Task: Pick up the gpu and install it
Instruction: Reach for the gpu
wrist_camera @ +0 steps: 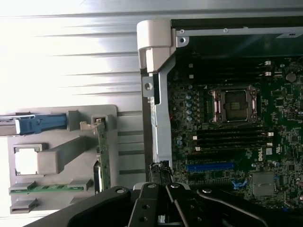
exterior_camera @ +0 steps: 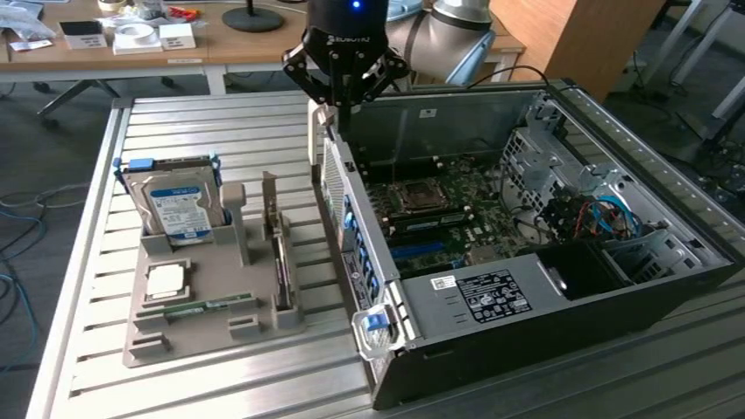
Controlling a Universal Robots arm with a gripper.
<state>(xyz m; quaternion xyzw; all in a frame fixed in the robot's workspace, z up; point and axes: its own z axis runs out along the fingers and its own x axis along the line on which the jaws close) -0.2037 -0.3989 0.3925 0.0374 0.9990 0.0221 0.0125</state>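
The gpu (exterior_camera: 279, 253) stands on edge in a slot of the grey holder tray (exterior_camera: 152, 345), on the exterior view's left of the open computer case (exterior_camera: 652, 297). In the wrist view the gpu (wrist_camera: 102, 153) shows as a thin green-edged card with its pale bracket at one end. My gripper (exterior_camera: 341, 109) hangs shut and holds nothing, above the case's rear edge and well away from the gpu. The black fingers (wrist_camera: 150, 198) sit over the case's rear frame, beside the motherboard (wrist_camera: 236, 123) with its blue slot (wrist_camera: 209, 166).
The tray also holds a silver hard drive (exterior_camera: 181, 205) in a blue caddy, a processor chip (exterior_camera: 167, 279) and a green memory stick (exterior_camera: 209, 307). The case lies open on a slatted metal table (exterior_camera: 233, 131). A cluttered wooden desk (exterior_camera: 174, 48) stands behind.
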